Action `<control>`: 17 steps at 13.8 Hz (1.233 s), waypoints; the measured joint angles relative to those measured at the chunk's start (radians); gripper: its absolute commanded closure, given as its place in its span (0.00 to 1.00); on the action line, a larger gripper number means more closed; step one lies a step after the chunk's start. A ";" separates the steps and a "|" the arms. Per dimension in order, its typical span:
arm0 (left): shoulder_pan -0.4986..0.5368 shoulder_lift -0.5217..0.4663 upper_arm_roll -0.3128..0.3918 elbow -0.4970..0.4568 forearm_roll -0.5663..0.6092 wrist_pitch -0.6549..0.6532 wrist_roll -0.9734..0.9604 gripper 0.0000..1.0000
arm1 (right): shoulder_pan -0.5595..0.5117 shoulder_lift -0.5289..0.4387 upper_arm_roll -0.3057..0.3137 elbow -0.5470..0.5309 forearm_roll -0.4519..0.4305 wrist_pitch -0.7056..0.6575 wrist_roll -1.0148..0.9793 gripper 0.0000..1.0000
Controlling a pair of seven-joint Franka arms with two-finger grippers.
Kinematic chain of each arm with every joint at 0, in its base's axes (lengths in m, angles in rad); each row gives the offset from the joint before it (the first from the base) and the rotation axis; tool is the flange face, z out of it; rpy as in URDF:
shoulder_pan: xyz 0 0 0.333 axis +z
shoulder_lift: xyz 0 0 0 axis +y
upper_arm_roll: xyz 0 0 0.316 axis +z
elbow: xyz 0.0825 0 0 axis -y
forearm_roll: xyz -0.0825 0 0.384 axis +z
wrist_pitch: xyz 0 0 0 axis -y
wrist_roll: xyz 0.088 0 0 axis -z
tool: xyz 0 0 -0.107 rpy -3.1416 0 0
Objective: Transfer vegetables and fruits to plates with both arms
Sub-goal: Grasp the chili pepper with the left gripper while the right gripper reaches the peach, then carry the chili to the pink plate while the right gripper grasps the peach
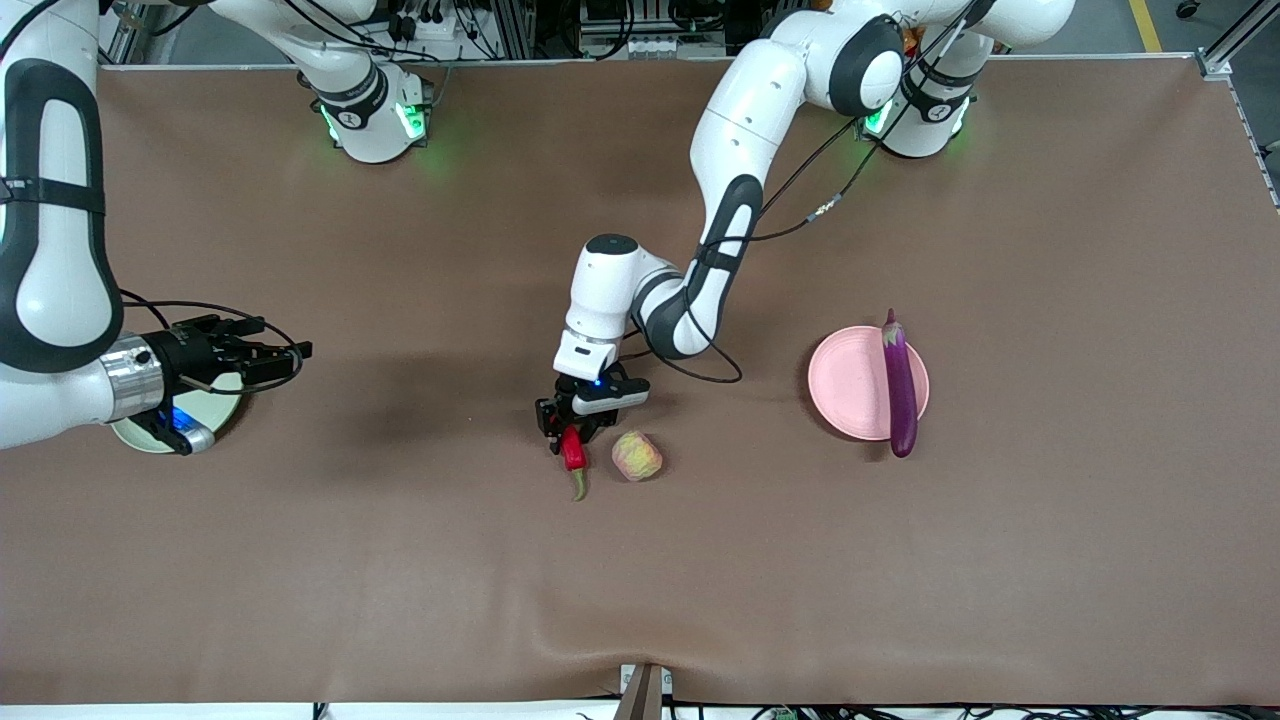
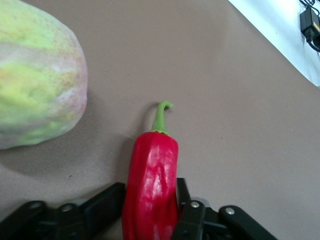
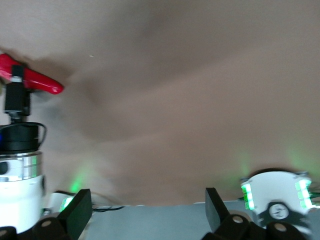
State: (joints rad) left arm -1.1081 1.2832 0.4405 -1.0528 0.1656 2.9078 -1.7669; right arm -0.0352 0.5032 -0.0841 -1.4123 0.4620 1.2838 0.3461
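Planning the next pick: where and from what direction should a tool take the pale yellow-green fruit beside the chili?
Probably from straight above, across the middle of the pale yellow-green fruit, where it is widest and rounded. The red chili pepper, between the left tool's fingers, lies close beside it, so setting the fingers nearer and farther from the front camera avoids that side.

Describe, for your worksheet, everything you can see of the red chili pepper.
The chili pepper is short, glossy and bright red, with faint lengthwise creases and a thin green stem curling at its tip. It looks smooth and waxy. It lies near the middle of the brown table, beside the pale yellow-green fruit, not touching it, stem end pointing toward the front camera. The left gripper has its black fingers closing on both sides of the pepper's body.
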 measured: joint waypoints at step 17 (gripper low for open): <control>0.103 -0.260 -0.023 0.002 -0.099 -0.274 0.028 1.00 | 0.379 0.033 0.007 -0.032 0.193 0.538 0.713 0.00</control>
State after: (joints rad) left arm -1.0049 1.0237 0.4170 -1.0509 0.0668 2.6333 -1.7385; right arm 0.3433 0.5365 -0.0775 -1.4439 0.6555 1.8214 1.0592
